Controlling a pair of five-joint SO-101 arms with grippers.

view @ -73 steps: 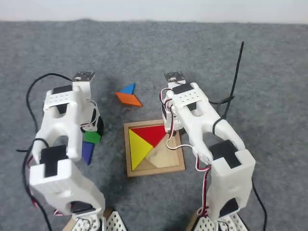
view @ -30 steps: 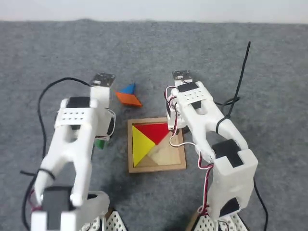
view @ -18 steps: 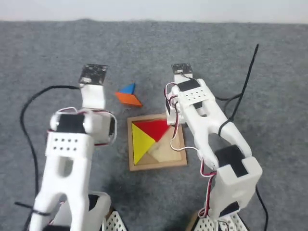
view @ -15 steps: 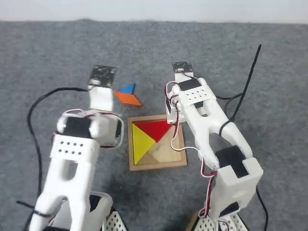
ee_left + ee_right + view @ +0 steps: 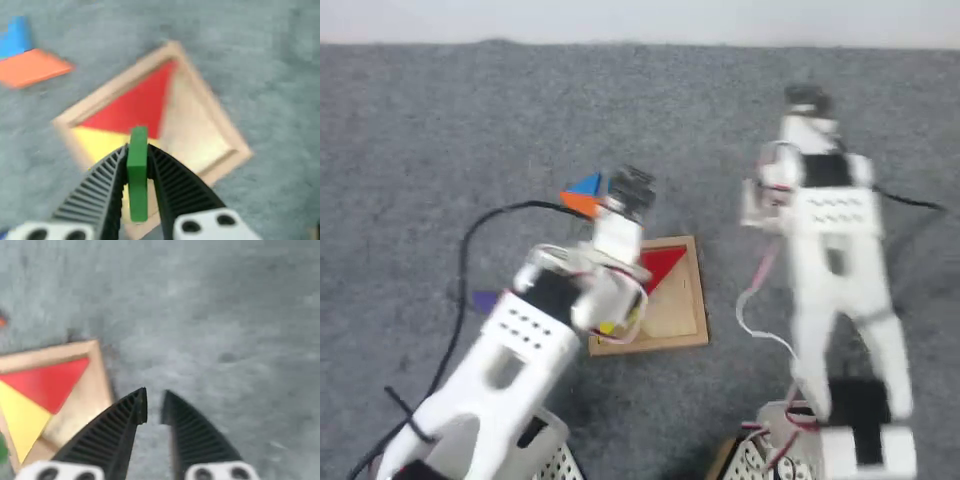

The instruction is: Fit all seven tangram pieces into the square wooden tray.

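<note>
Left wrist view: my left fingers were clamped on a flat green tangram piece, held on edge above the square wooden tray. Placing seemed in hand; next it needed laying flat on the bare wood. My right fingers stood slightly apart, empty.

Yellow triangle and much of wooden tray hidden under the left arm.
</note>
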